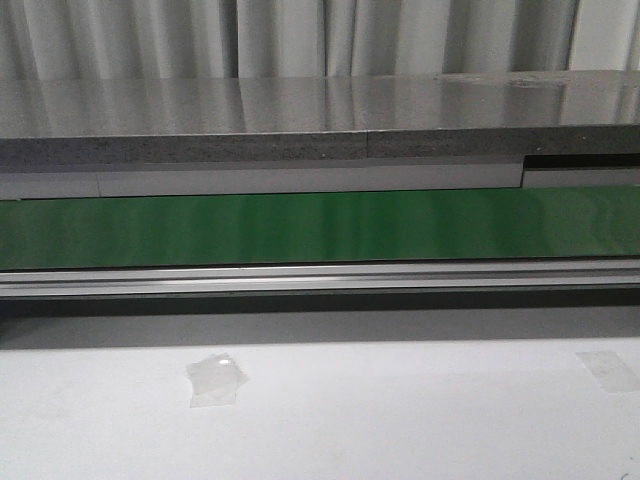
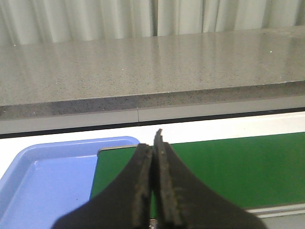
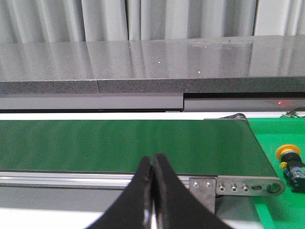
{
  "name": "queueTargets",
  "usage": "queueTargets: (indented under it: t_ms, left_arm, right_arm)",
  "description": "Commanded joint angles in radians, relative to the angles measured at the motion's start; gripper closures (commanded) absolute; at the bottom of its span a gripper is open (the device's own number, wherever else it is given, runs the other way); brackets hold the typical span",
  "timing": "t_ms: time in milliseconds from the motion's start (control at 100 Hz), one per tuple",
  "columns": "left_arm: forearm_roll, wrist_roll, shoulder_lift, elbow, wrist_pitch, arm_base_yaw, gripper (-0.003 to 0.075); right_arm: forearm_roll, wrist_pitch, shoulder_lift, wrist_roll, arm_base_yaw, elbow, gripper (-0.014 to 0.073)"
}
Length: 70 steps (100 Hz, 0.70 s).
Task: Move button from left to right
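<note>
The button (image 3: 291, 162), a yellow cap on a black body with small blue and green marks, shows only in the right wrist view. It sits on a green mat (image 3: 281, 138) just past the end of the green conveyor belt (image 3: 128, 145). My right gripper (image 3: 153, 160) is shut and empty, over the belt's near rail, well apart from the button. My left gripper (image 2: 153, 143) is shut and empty, over the other end of the belt (image 2: 228, 167) beside a blue tray (image 2: 43, 181). Neither gripper shows in the front view.
The belt (image 1: 320, 228) runs across the front view with an aluminium rail (image 1: 320, 278) before it and a grey stone counter (image 1: 320, 120) behind. White table (image 1: 400, 420) in front bears two patches of clear tape (image 1: 215, 380). A bolted bracket (image 3: 238, 186) ends the rail.
</note>
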<state>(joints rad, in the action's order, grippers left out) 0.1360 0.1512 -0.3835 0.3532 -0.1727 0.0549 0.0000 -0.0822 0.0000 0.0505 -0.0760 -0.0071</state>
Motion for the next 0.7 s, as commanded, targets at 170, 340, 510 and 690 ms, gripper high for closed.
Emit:
queueTargets:
  t_ms: [170,340,510,690]
  left_arm:
    - [0.008,-0.001,-0.005,0.030,0.083,0.002,0.0740]
    - [0.008,-0.001,-0.005,0.030,0.083,0.002,0.0740]
    - [0.008,-0.001,-0.005,0.030,0.083,0.002,0.0740]
    - [0.008,-0.001,-0.005,0.030,0.083,0.002,0.0740]
  right_arm:
    - [-0.015,0.109,-0.029,0.002,-0.002,0.019,0.0662]
    - [-0.015,0.101,-0.029,0.002,-0.002,0.019,0.0662]
    - [-0.015,0.101,-0.029,0.002,-0.002,0.019,0.0662]
    - [-0.015,0.101,-0.029,0.002,-0.002,0.019,0.0662]
